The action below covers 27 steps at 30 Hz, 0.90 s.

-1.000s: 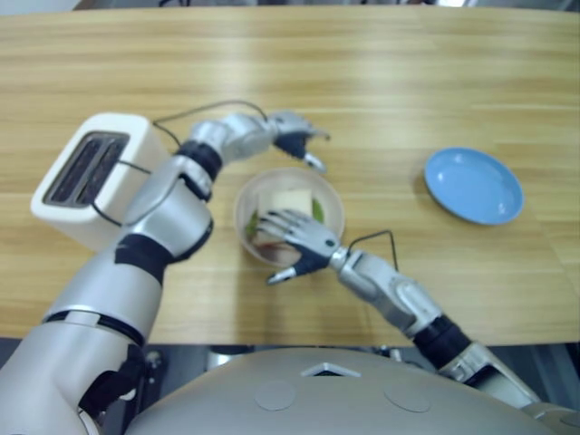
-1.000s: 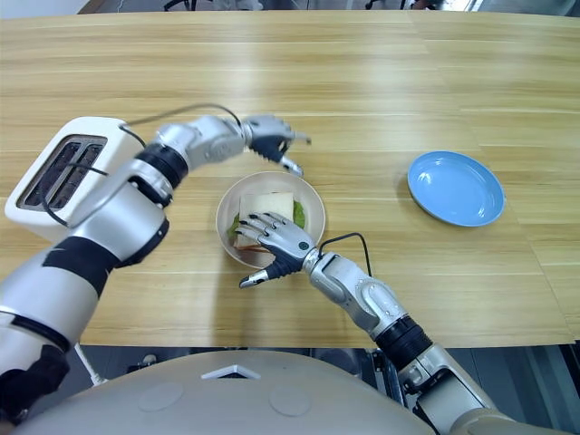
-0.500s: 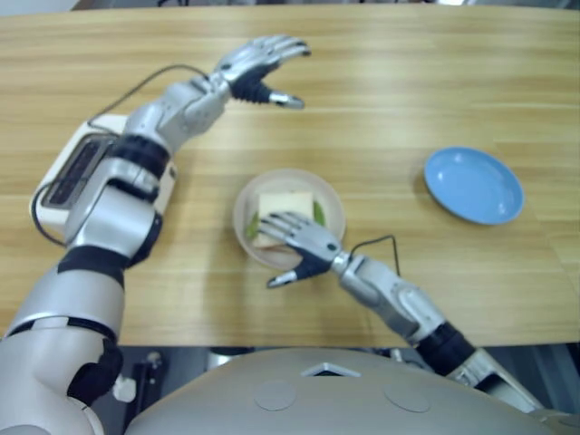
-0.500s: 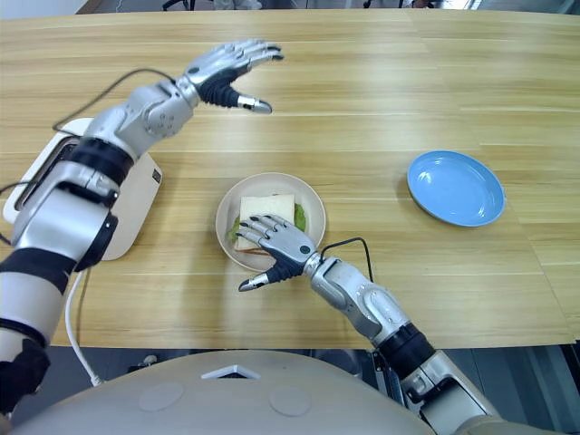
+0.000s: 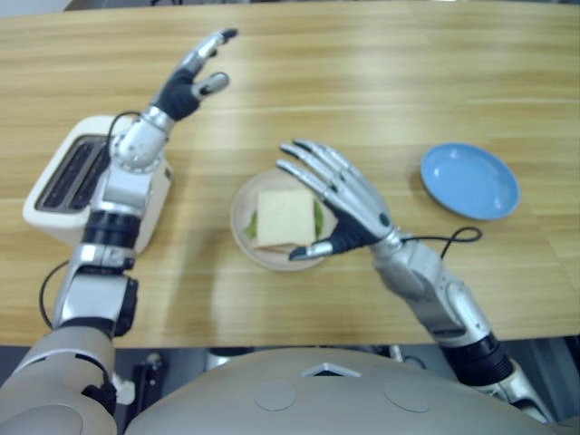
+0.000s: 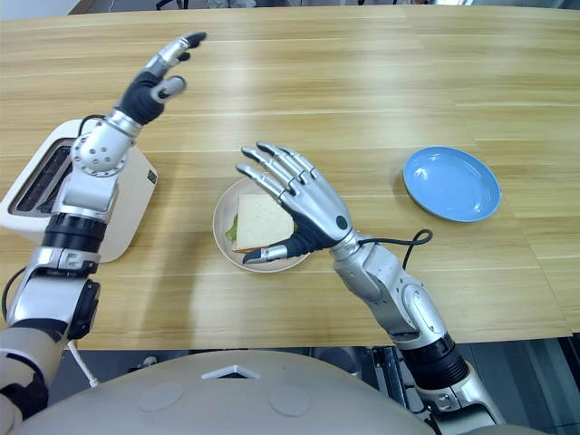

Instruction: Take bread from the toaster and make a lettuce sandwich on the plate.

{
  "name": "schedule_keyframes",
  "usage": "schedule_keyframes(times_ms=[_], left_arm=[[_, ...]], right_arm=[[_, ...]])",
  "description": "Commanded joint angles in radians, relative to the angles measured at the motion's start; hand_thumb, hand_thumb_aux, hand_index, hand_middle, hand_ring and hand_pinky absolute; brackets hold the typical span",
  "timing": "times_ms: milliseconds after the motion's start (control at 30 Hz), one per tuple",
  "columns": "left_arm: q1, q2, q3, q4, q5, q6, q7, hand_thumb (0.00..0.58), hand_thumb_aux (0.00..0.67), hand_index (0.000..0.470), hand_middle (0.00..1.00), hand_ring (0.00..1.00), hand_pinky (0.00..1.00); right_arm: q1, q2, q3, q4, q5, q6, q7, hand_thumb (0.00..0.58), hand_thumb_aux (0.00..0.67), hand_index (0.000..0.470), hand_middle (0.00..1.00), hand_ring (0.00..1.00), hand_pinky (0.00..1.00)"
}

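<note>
While R hand, fingers spread, hides part of plate, lettuce barely shows under bread; L hand fingers splayed.

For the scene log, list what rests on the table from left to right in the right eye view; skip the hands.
From the left: toaster → beige plate holding the sandwich → blue plate, with nothing on it.

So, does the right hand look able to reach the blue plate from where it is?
Probably yes: the right hand is open and holds nothing, and bare table lies between it and the blue plate.
</note>
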Motion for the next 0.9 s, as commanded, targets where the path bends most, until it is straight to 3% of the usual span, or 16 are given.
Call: schedule_keyframes(times_ms=[33, 133, 167, 200, 233, 267, 300, 433, 600, 900], left_arm=[[0.112, 0.090, 0.014, -0.144, -0.008, 0.067, -0.116, 0.000, 0.000, 0.000, 0.00, 0.00, 0.00], [0.252, 0.200, -0.004, -0.256, -0.015, 0.083, -0.254, 0.000, 0.000, 0.000, 0.00, 0.00, 0.00], [0.310, 0.241, -0.005, -0.299, -0.034, 0.068, -0.304, 0.432, 0.331, 0.227, 0.00, 0.00, 0.00], [0.362, 0.272, 0.003, -0.340, -0.058, 0.075, -0.344, 0.580, 0.670, 0.460, 0.00, 0.00, 0.00], [0.402, 0.294, 0.014, -0.370, -0.074, 0.079, -0.370, 0.580, 0.670, 0.460, 0.49, 0.49, 0.49], [0.432, 0.312, 0.020, -0.393, -0.090, 0.092, -0.396, 0.580, 0.670, 0.460, 0.49, 0.49, 0.49], [0.458, 0.328, 0.021, -0.410, -0.101, 0.108, -0.421, 0.580, 0.670, 0.460, 1.00, 1.00, 1.00], [0.486, 0.350, -0.015, -0.412, -0.112, 0.136, -0.504, 0.580, 0.670, 0.460, 1.00, 1.00, 1.00], [0.483, 0.348, -0.078, -0.407, -0.114, 0.128, -0.600, 0.580, 0.670, 0.460, 1.00, 1.00, 1.00], [0.528, 0.381, -0.242, -0.356, 0.004, 0.145, -0.745, 0.580, 0.670, 0.460, 1.00, 1.00, 1.00]], right_arm=[[0.046, -0.031, -0.031, 0.025, 0.030, 0.048, 0.092, 0.000, 0.000, 0.000, 0.00, 0.00, 0.00], [0.120, -0.096, -0.041, 0.055, 0.041, 0.099, 0.214, 0.000, 0.000, 0.000, 0.00, 0.00, 0.00], [0.159, -0.123, -0.054, 0.049, 0.074, 0.120, 0.262, 0.108, 0.066, 0.045, 0.00, 0.00, 0.00], [0.201, -0.150, -0.077, 0.034, 0.107, 0.132, 0.295, 0.539, 0.491, 0.337, 0.44, 0.44, 0.44], [0.234, -0.164, -0.107, 0.013, 0.149, 0.150, 0.321, 0.580, 0.670, 0.460, 1.00, 1.00, 1.00], [0.261, -0.177, -0.132, -0.007, 0.198, 0.177, 0.361, 0.580, 0.670, 0.460, 1.00, 1.00, 1.00], [0.277, -0.195, -0.157, -0.026, 0.230, 0.202, 0.400, 0.580, 0.670, 0.460, 1.00, 1.00, 1.00], [0.311, -0.230, -0.230, -0.128, 0.385, 0.308, 0.547, 0.580, 0.670, 0.460, 1.00, 1.00, 1.00], [0.340, -0.266, -0.233, -0.236, 0.482, 0.411, 0.688, 0.580, 0.670, 0.460, 1.00, 1.00, 1.00], [0.343, -0.256, 0.046, -0.154, 0.387, 0.472, 0.806, 0.580, 0.670, 0.460, 1.00, 1.00, 1.00]])
